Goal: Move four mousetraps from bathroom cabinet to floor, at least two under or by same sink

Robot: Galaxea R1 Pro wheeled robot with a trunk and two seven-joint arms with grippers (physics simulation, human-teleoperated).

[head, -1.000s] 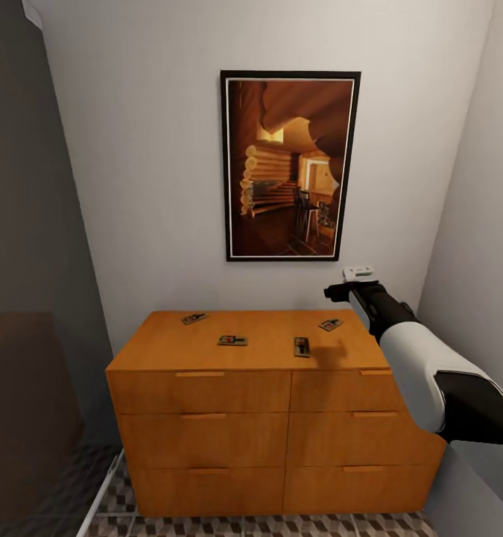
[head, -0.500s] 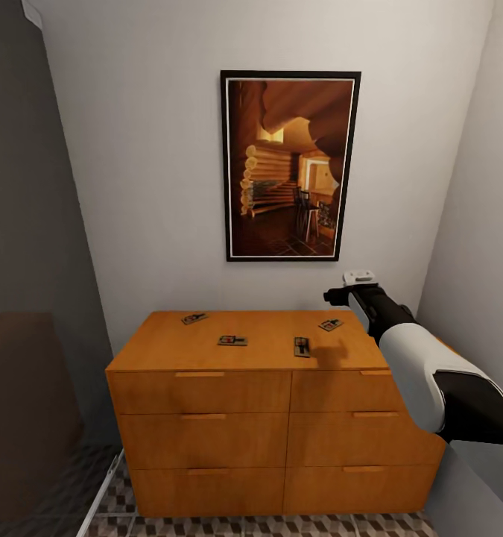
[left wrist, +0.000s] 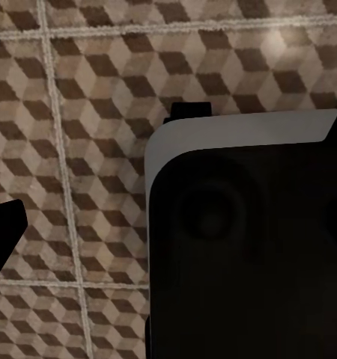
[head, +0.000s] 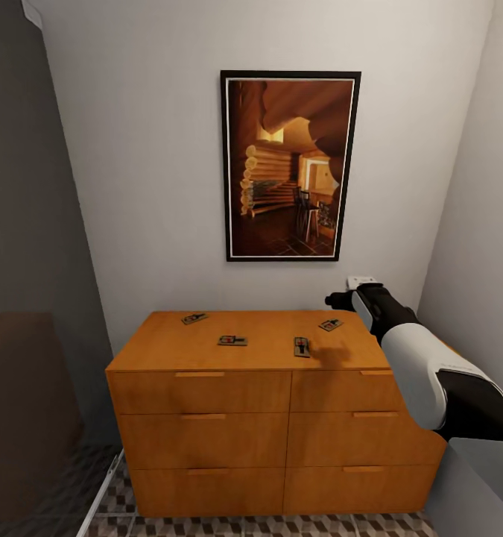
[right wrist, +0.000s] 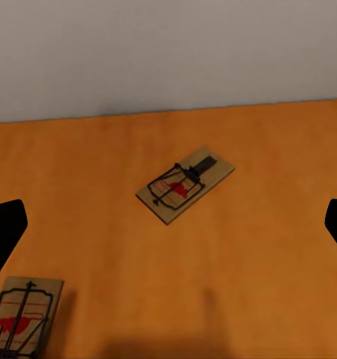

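Orange-brown wood of the cabinet (head: 273,403) is standing in front of us, against the white wall and under a framed picture (head: 290,165), and all four mousetraps are lying on its top surface (right wrist: 273,247), well apart from each other: one at the far left (head: 194,318), one nearer the middle (head: 232,341), one right of the middle near the front edge (head: 302,347), and one at the far right (head: 330,324). We are reaching with the right arm (head: 407,350) over the right end of the cabinet, and the right pincer (right wrist: 168,232) is hovering above the far-right mousetrap (right wrist: 185,185) with its two fingers spread wide and nothing between them. In the right wrist view a second mousetrap (right wrist: 22,313) is lying near one dark fingertip (right wrist: 2,233). The left pincer is pointing down at the bathroom floor (left wrist: 71,112) with the cube pattern, and we cannot tell if it is open or closed. We judge that no trap is taken yet, so the first pick is the step in hand. The next move is calling for a careful descent until the fingers are straddling the thin board, and then closing on its edges, because so flat a piece is easy to miss.
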